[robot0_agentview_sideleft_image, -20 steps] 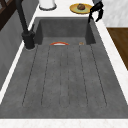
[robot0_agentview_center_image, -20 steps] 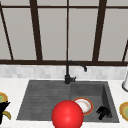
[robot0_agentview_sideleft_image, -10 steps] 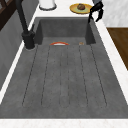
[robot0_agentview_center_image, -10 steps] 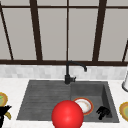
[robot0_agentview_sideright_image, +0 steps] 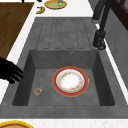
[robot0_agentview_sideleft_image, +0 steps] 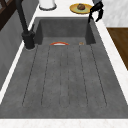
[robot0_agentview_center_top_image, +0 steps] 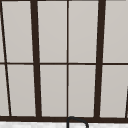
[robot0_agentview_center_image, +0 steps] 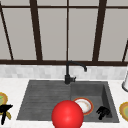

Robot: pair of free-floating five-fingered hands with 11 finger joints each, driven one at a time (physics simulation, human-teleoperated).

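Note:
My right hand [robot0_agentview_center_image: 103, 112] hovers over the front right corner of the sink basin [robot0_agentview_center_image: 106, 91], fingers hanging loose and holding nothing. It also shows above the basin's front rim as the hand [robot0_agentview_sideright_image: 10, 72] and as the hand [robot0_agentview_sideleft_image: 96, 11]. A white plate with a red rim [robot0_agentview_sideright_image: 70, 82] lies flat on the basin floor, to the left of that hand in the front view. A small round object [robot0_agentview_sideright_image: 37, 91] rests on the basin floor below the hand. My left hand [robot0_agentview_center_image: 5, 110] floats over the left counter, fingers straight, beside a banana [robot0_agentview_sideright_image: 40, 10] and a yellow plate [robot0_agentview_sideright_image: 55, 4].
A red sphere [robot0_agentview_center_image: 67, 115] hides part of the sink's front edge in the front view. The black faucet [robot0_agentview_center_image: 68, 72] stands behind the ribbed drainboard [robot0_agentview_sideleft_image: 65, 75]. On the right counter are a yellow plate with brown food [robot0_agentview_sideleft_image: 80, 7] and a white container [robot0_agentview_sideleft_image: 47, 3].

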